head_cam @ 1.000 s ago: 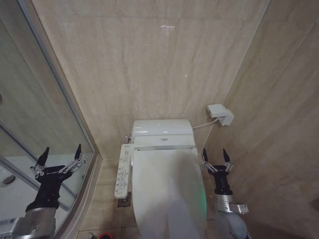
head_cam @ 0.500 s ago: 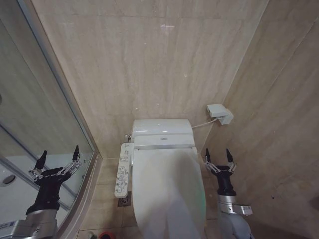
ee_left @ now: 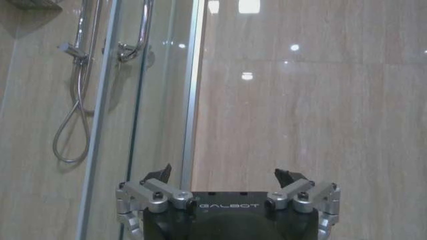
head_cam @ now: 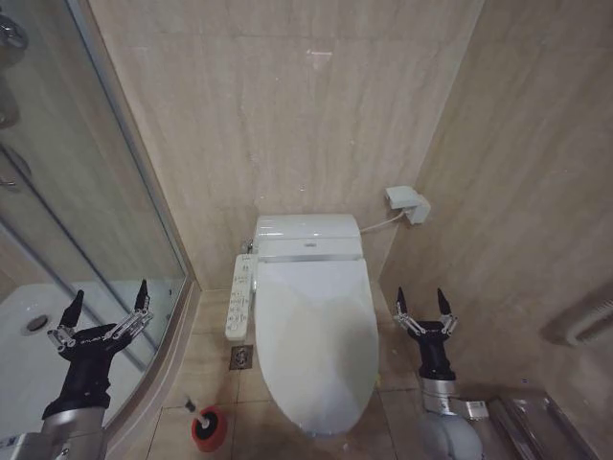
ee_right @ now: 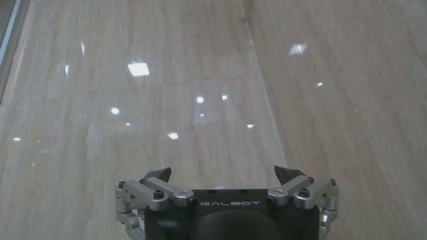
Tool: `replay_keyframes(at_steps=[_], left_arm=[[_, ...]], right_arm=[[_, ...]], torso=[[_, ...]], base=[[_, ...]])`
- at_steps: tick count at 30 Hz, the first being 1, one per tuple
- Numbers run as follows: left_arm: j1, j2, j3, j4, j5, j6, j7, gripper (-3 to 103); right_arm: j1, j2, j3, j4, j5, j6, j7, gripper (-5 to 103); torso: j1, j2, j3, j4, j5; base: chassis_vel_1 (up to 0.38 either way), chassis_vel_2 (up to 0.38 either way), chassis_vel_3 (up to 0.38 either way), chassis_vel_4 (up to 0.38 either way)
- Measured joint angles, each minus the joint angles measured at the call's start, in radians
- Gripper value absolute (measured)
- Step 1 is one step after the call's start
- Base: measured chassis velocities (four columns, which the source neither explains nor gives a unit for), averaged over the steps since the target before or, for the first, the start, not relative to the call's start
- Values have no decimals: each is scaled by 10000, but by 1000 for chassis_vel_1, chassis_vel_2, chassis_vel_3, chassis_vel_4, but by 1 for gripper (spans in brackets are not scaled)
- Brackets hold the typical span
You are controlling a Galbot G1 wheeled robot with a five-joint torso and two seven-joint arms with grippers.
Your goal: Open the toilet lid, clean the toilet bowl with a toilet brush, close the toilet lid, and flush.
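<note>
The toilet lid (head_cam: 316, 331) is down flat, a glossy white oval that hides the toilet bowl beneath it. On the floor left of the toilet's front stands a small red holder (head_cam: 208, 428) with the toilet brush (head_cam: 196, 411) poking up out of it, its handle thin and pale. My left gripper (head_cam: 105, 310) hangs open at the lower left, in front of the glass shower door, holding nothing. To the right of the toilet my right gripper (head_cam: 422, 303) is held up open and empty beside the wall. Both wrist views show open fingers (ee_left: 159, 175) (ee_right: 159, 176) facing tiled wall.
A side button panel (head_cam: 239, 295) runs along the toilet's left flank, with a floor drain (head_cam: 240, 358) below it. The glass shower enclosure (head_cam: 86, 240) closes off the left side. A white wall box (head_cam: 407, 203) with a hose sits right of the tank (head_cam: 306, 232).
The whole head view has pulled back and tipped down, so more floor, the red holder and the toilet's front edge now show. Both grippers stay open.
</note>
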Motion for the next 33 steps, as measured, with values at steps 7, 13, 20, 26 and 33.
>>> replay_keyframes(at_steps=[7,13,20,26,33], left_arm=[[32,-73,12,-82,40,-10,37,100],[62,-86,36,-97,55,-64,50,100],[83,-158,92,-14,79,-79,58,100],[117,-50,95,-17,96,-75,73,100],[74,117,144,55,46,-107,65,100]], right_arm=[[-63,-69,99,63,77,39,-34,100],[-59,-140,185,-37,122,40,-61,100],[-201,-147,399,148,243,6,-84,100],[-387,-133,506,312,265,22,-136,100],[-565,145,510,498,213,63,-272,100]], torso=[[16,-8,7,0,1],[13,-7,6,0,0],[8,-5,4,-1,1],[9,-6,4,-1,1],[11,-6,5,-1,0]], base=[[-26,29,17,-34],[-22,29,17,-27],[0,0,0,0],[0,0,0,0],[7,-7,-3,11]])
